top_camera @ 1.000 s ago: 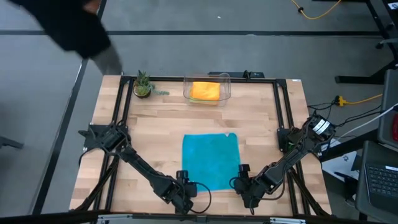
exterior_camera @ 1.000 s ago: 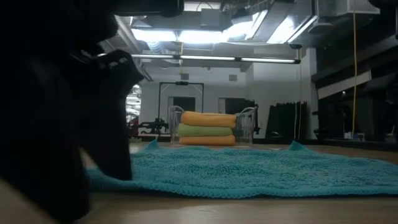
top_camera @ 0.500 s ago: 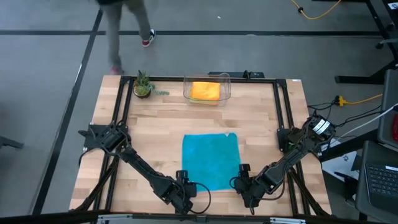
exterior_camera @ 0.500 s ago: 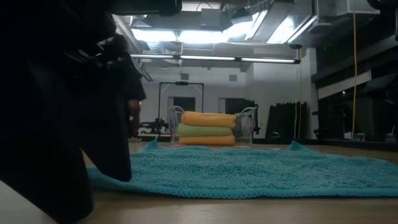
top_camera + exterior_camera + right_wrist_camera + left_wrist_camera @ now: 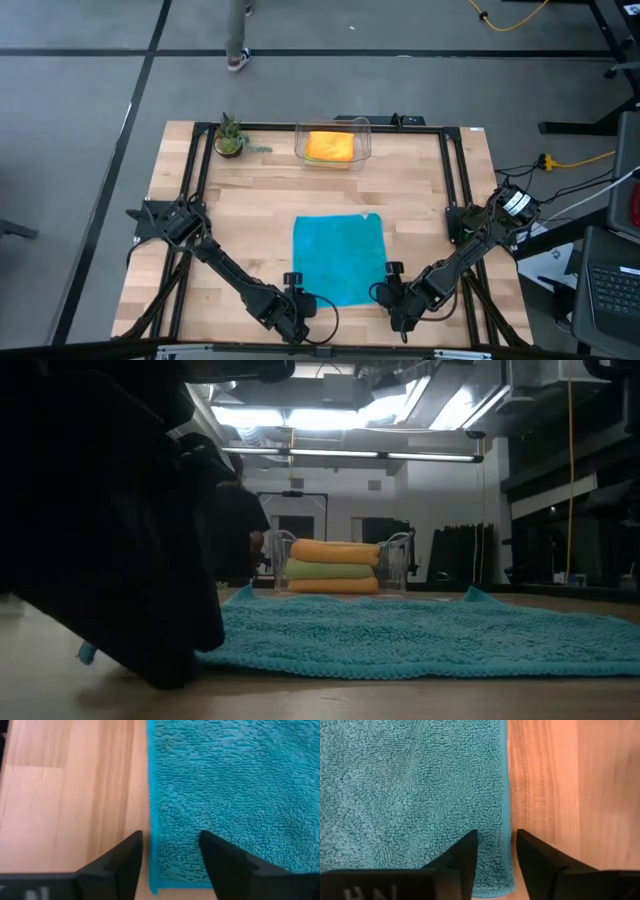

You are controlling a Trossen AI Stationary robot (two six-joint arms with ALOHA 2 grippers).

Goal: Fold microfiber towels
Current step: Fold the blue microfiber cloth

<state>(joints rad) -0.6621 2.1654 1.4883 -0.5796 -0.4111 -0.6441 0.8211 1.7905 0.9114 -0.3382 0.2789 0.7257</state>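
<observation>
- I found the teal towel [image 5: 339, 259] lying flat and unfolded on the wooden table [image 5: 260, 200], in the middle of its near half.
- My left hand [image 5: 492, 851] sat low at the towel's near left corner. Its fingers [image 5: 465, 854] stood apart, straddling the towel's side edge, one over the cloth and one over bare wood. I saw nothing pinched between them.
- My right hand [image 5: 170, 852] sat at the towel's near right corner. Its fingers [image 5: 220, 852] were likewise spread, with the towel's edge running between them. No cloth was gripped.
- In the high view both hands [image 5: 296, 296] [image 5: 390, 290] lay just beside the towel's near corners, the arms reaching in from either side.
- At the far edge of the table stood a clear plastic bin [image 5: 333, 143]. The low view showed three folded towels stacked in it: an orange towel [image 5: 335, 550] on top, a lime green towel [image 5: 330, 569] under it, another orange one [image 5: 330, 586] at the bottom.
- A small potted plant [image 5: 230, 135] stood at the far left corner.
- A person's leg and shoe [image 5: 236, 40] showed on the floor beyond the table.
</observation>
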